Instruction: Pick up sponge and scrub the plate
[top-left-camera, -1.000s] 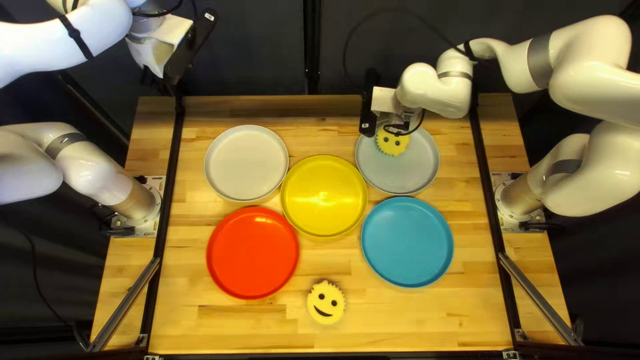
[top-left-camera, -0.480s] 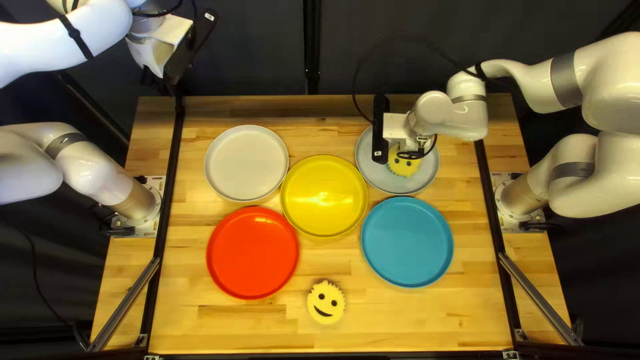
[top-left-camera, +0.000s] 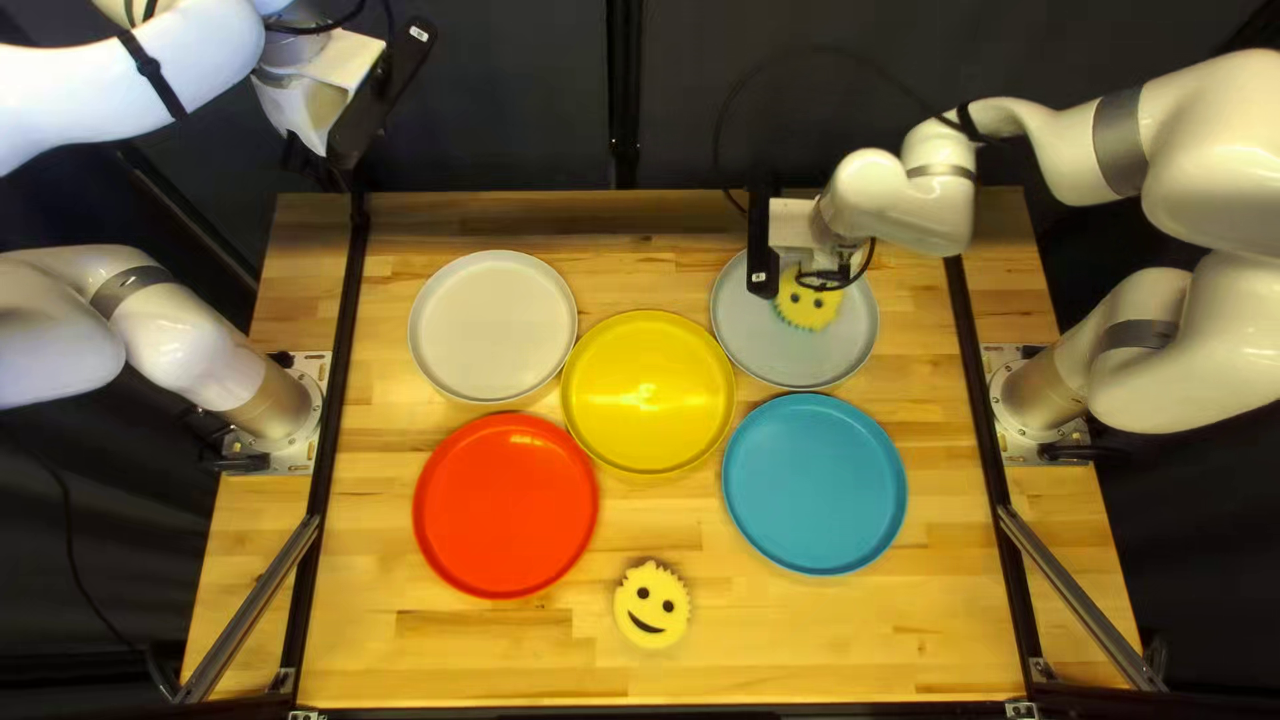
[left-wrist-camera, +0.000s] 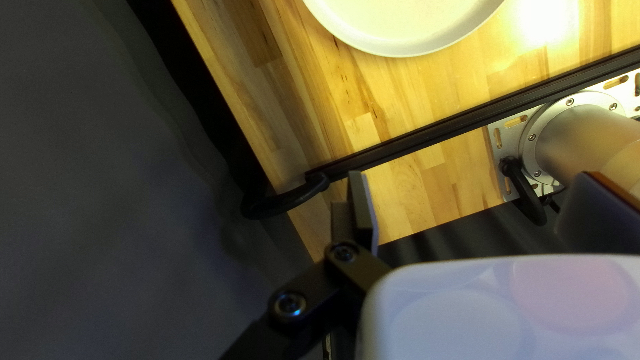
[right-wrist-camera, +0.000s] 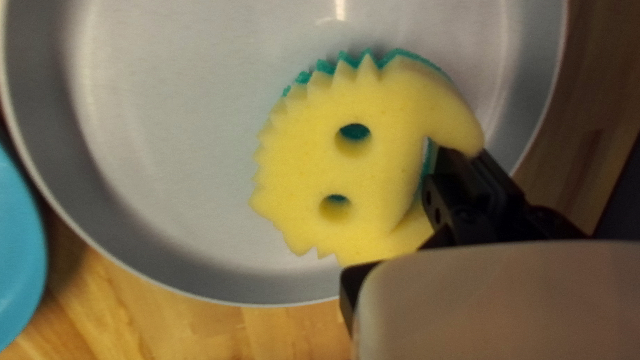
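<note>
Wooden table [top-left-camera: 827, 640] | yellow sponge [right-wrist-camera: 300, 160] over grey plate [right-wrist-camera: 167, 147], contact unclear | right gripper [top-left-camera: 798, 224] pinching the sponge's edge | blue plate [top-left-camera: 815, 484], yellow plate [top-left-camera: 648, 394] just beside | second sponge [top-left-camera: 652, 607] well apart | left gripper [top-left-camera: 318, 104] spread wide, far left corner

Here we go, across the table [top-left-camera: 400, 656]: two plates at the back, the back-left plate [top-left-camera: 494, 327] and the back-right plate [top-left-camera: 800, 360], with the scrubbed-side sponge [top-left-camera: 810, 304] on or just over the latter, inside its rim. Centre now, the middle plate [top-left-camera: 648, 394], just beside both. In front, the front-left plate [top-left-camera: 504, 506] and the front-right plate [top-left-camera: 815, 484] flank its near side. And nearest of all, between those two and before them, a spare sponge [top-left-camera: 652, 606] right on the wood!
</note>
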